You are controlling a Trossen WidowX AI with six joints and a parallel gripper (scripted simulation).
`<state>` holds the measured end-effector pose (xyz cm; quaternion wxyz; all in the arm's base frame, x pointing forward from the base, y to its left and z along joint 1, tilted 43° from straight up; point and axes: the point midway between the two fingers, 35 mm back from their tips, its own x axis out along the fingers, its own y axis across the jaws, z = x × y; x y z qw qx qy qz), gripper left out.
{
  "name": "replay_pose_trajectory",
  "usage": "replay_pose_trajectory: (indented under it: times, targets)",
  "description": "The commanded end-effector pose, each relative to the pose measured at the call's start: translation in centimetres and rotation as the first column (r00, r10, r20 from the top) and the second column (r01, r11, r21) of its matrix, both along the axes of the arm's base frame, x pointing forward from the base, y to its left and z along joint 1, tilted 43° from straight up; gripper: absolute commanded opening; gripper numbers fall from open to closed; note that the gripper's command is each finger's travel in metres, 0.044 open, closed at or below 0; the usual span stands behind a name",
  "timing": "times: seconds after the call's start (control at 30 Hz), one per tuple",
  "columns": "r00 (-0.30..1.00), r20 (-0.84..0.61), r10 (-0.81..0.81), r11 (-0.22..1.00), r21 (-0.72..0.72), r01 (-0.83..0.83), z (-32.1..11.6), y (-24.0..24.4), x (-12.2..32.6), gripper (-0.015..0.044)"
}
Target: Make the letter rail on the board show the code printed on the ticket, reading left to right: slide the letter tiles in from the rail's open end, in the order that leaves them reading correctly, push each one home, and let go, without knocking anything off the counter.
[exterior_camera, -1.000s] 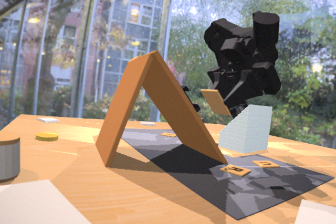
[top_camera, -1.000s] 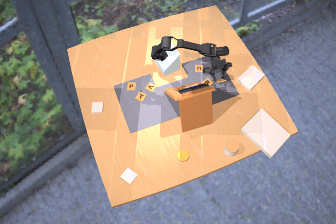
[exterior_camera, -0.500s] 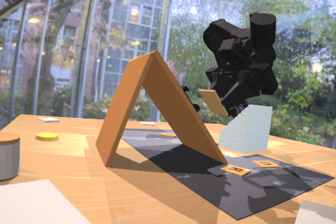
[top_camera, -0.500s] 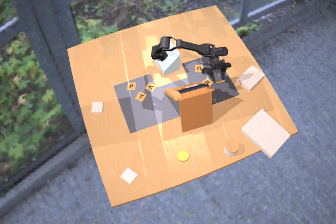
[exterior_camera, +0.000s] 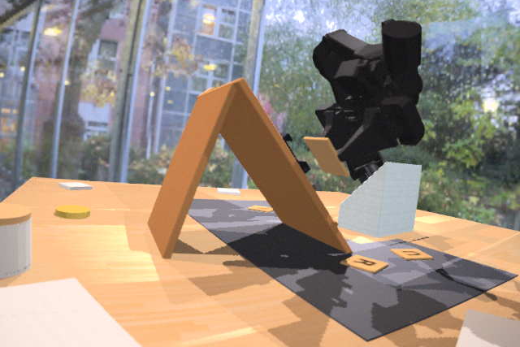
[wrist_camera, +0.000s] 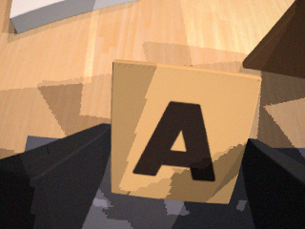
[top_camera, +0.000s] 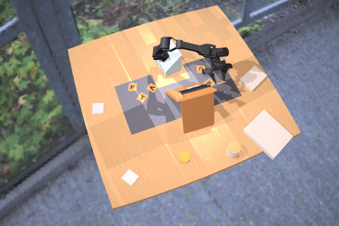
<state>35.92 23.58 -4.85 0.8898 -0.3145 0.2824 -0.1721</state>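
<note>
at right of centre in the top view, the a tile [top_camera: 220, 82] [exterior_camera: 327, 156] [wrist_camera: 183, 134] is gripped by its sides in the part-open jaws [top_camera: 219, 77], beside the board [top_camera: 197, 114] [exterior_camera: 256, 153], whose edge might twist it loose if approached askew.

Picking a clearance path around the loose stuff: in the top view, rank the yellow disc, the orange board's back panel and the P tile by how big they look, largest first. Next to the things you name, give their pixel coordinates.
1. The orange board's back panel [top_camera: 197, 114]
2. The yellow disc [top_camera: 184, 157] [exterior_camera: 72, 211]
3. The P tile [top_camera: 132, 87]
</note>
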Motion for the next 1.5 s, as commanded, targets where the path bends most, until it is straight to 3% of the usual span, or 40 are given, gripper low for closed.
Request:
replay_pose_trajectory:
  times: [0.0,1.47]
  targets:
    - [1.0,0.001,0.002,1.0,0.006,-0.003,0.4,0.0,0.0,0.0]
    - [1.0,0.001,0.002,1.0,0.004,-0.002,1.7,-1.7,-0.3,0.0]
